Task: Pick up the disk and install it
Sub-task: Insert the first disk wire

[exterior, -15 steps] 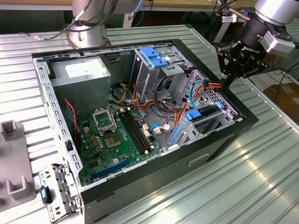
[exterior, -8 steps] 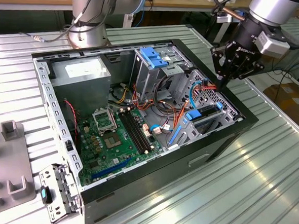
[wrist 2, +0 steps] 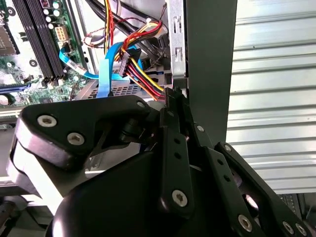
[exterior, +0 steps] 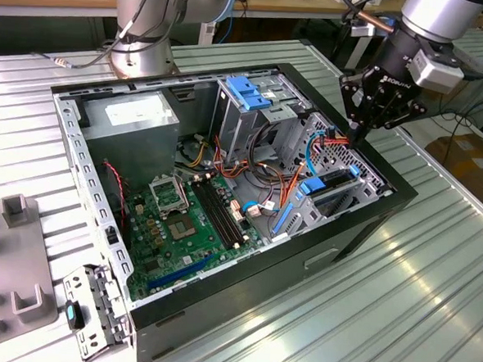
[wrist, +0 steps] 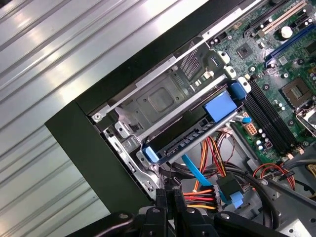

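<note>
The disk [wrist: 190, 136], dark with blue rails, sits slotted in the metal bay at the front corner of the open computer case [exterior: 362, 221], its blue tab [wrist: 219, 106] facing the motherboard [exterior: 182, 218]. Red, yellow and orange power wires [wrist: 207, 195] and a blue data cable [wrist 2: 106, 64] run just beside it. The claw [exterior: 359, 131] hangs over that corner, fingers [wrist 2: 175, 106] clenched together, grasping the power wires. The case rests on the ribbed metal worktop [exterior: 397, 314].

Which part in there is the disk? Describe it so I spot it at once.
Start at the open computer case, at the corner below the gripper. The disk sits in the metal bay there: a dark slab with blue rails, unlike the upright cage with its blue handle.
</note>
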{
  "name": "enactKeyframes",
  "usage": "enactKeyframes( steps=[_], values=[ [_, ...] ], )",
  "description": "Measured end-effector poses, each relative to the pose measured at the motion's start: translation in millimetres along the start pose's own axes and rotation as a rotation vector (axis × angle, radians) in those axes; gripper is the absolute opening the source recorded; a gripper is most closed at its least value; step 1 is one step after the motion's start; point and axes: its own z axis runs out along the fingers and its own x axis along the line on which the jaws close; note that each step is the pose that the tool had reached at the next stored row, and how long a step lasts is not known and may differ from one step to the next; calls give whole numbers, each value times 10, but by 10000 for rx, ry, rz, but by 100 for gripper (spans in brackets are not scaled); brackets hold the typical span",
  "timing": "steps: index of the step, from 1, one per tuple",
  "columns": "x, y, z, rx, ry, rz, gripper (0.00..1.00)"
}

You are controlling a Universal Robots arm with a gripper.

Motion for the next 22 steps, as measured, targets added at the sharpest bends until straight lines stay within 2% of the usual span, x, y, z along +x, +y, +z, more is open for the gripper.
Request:
enactKeyframes(
  steps=[2,4,9,22],
  values=[
    [0,0,-3,1,-1,3,17],
    [0,0,-4,1,-5,208,17],
    [0,1,-1,-6,-26,1308,17],
    [0,0,22,-18,-62,3202,17]
  ],
)
